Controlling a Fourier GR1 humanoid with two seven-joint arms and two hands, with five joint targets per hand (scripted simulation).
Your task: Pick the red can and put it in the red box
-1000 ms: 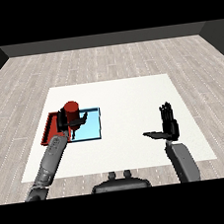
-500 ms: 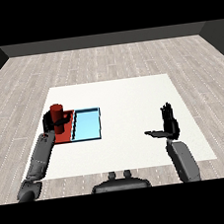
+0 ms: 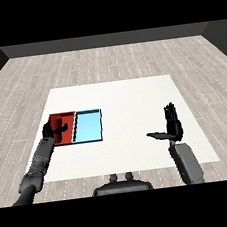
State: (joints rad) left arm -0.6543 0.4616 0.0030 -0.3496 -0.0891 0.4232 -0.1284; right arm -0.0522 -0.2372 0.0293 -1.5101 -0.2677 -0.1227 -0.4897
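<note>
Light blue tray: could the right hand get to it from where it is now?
Probably yes. The right hand is open over bare table, with nothing between it and the light blue tray; the left hand is over the red tray.

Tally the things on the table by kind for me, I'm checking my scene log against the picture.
Trays: 2, the red tray and the light blue tray
Cans: 1, the red can, held by the left hand over the red tray
Total: 3
</note>
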